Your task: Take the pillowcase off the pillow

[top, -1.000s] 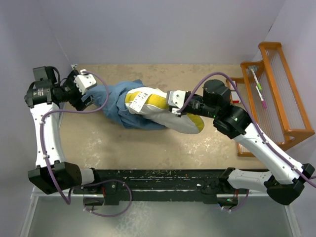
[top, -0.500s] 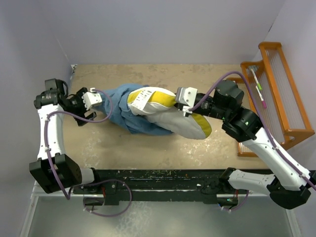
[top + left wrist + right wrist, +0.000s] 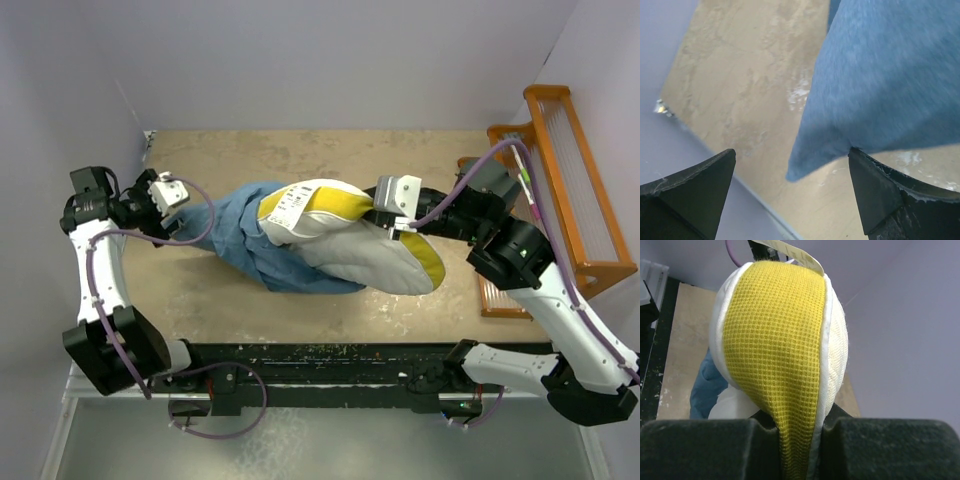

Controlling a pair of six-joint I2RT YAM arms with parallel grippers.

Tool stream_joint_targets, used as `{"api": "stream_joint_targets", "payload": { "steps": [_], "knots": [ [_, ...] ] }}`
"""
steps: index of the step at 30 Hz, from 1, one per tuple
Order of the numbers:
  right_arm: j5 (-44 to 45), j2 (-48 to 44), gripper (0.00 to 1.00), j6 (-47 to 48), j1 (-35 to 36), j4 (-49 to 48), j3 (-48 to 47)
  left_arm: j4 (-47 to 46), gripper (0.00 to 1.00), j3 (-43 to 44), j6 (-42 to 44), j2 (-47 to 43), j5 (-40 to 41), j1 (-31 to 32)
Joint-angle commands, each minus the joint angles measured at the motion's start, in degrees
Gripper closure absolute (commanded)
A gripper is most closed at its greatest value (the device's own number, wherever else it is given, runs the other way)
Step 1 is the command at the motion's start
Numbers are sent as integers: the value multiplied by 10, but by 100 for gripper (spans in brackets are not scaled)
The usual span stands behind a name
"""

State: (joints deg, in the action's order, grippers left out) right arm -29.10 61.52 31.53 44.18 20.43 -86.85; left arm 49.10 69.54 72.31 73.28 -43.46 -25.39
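The left fingers stand wide apart and hold nothing. A loose corner of the slate-blue pillowcase hangs in the gap between them, touching or just beside one finger and clear of the other. The right fingers are clamped on the yellow side band of the cream quilted pillow, at its bared end. From above, the pillow's long axis runs across the surface from one pair of fingers toward the other, with the pillowcase bunched over only the end nearest the left fingers. The left arm is nearer the cloth, so the coming move looks like closing on that corner and pulling along that axis, away from the right fingers.
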Motion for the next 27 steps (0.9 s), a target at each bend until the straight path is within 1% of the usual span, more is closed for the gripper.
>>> {"api": "stream_joint_targets", "payload": {
  "steps": [1, 5, 7, 9, 10, 11, 13, 14, 15, 16, 20, 21, 24, 27],
  "knots": [
    [-37, -17, 100, -3, -1, -94, -44, 82, 3, 1, 81, 35, -60, -1],
    [-44, -23, 100, -5, -2, -94, -39, 142, 3, -11, 134, 63, -60, -1],
    [-42, -27, 100, -7, -1, -95, -29, 147, 3, -26, 148, 66, -60, 0],
    [-37, -30, 100, -12, -1, -102, -22, 135, 9, -46, 148, 66, -57, 0],
    [-32, -32, 100, -14, -1, -109, -18, 130, 15, -50, 144, 67, -53, 0],
    [-25, -34, 100, -15, -1, -116, -14, 127, 23, -50, 137, 72, -49, 0],
    [0, -41, 100, -23, -2, -140, -2, 125, 46, -44, 121, 87, -40, -1],
    [10, -46, 100, -27, -1, -155, 5, 117, 61, -41, 106, 95, -33, -1],
    [20, -51, 100, -32, -2, -169, 10, 106, 82, -40, 89, 102, -24, -1],
    [29, -53, 100, -36, -2, -178, 13, 97, 100, -35, 73, 110, -17, -2],
    [52, -64, 100, -51, -2, -210, 18, 46, 100, -30, 7, 115, -5, -17],
    [61, -70, 100, -56, -2, -222, 21, 19, 100, -35, -25, 110, 5, -19],
    [94, -89, 100, -76, -2, -273, 33, -79, 100, -48, -102, 93, 54, -21],
    [132, -102, 100, -92, -2, -304, 29, -177, 100, -62, -160, 84, 131, -25]
  ]
}}
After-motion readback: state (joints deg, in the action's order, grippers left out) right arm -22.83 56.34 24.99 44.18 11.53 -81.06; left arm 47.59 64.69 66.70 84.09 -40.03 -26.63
